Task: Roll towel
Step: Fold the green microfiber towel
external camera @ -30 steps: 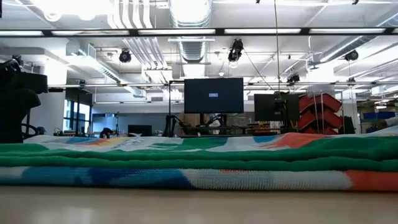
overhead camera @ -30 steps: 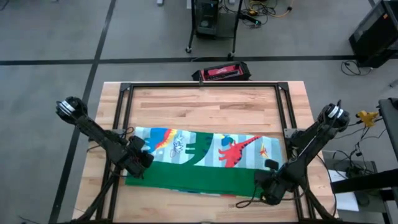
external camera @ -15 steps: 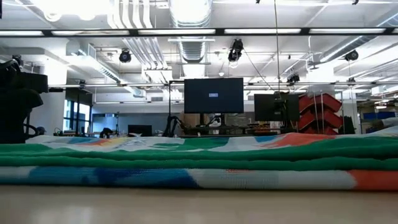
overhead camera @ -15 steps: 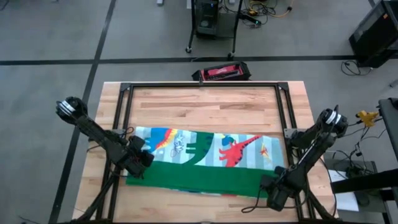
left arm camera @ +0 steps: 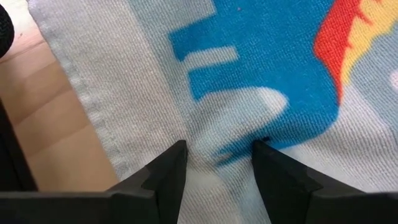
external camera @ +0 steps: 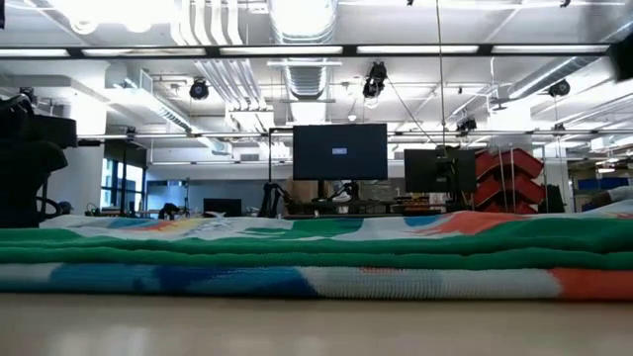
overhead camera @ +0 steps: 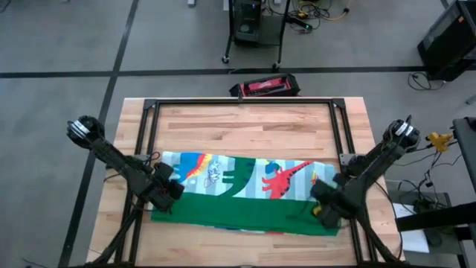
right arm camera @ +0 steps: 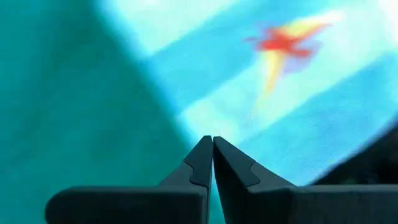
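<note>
Green-backed striped dinosaur towel folded on bench; left gripper fingers part open at towel, right gripper clenched empty; front edge hidden.

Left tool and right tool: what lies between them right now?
In the high view, only the towel spans the stretch from the left tool to the right tool: striped dinosaur print and folded-over green back.

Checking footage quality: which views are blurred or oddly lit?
Right wrist view: the towel is soft, under a teal cast with a dark shadow. Left wrist view: weave crisp. Low view: near towel edge slightly soft, ceiling lights glare. High view: even, sharp.
</note>
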`<state>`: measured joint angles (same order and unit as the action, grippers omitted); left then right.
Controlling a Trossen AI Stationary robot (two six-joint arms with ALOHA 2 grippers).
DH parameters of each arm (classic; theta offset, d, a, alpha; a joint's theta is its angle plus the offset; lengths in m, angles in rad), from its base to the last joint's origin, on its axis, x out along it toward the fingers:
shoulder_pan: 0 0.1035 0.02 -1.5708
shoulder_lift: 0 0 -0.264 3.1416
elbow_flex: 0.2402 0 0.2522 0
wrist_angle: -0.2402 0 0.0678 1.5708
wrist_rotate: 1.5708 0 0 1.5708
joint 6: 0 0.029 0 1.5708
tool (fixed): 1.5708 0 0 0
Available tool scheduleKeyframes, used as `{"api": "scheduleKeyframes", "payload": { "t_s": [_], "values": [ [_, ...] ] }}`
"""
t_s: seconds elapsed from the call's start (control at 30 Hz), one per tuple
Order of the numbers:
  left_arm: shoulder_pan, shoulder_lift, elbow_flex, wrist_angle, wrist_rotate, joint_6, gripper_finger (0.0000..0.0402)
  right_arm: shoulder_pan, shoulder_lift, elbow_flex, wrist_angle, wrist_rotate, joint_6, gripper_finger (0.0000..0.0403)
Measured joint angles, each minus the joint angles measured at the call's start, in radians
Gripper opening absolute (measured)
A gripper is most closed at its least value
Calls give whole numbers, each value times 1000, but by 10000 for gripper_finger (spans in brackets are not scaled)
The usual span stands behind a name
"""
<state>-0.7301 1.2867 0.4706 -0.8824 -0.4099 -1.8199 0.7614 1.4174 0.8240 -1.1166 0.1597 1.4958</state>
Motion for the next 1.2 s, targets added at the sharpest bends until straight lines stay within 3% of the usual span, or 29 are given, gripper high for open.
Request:
{"api": "scheduleKeyframes", "payload": {
  "t_s": [0.17,0.47,0.83,1.0,1.2],
  "values": [
    [0,0,0,10,2,89,167,-191,1,-63,82,-1,-144,0],
    [0,1,62,48,37,428,162,-587,1,-111,221,28,-522,0],
    [0,1,71,-3,63,442,165,-1004,-2,-104,456,31,-996,0],
    [0,1,73,-82,152,419,165,-976,-49,-82,394,27,-1007,0],
    [0,1,73,-79,152,406,159,-769,-120,-81,205,22,-753,0]
  ]
}}
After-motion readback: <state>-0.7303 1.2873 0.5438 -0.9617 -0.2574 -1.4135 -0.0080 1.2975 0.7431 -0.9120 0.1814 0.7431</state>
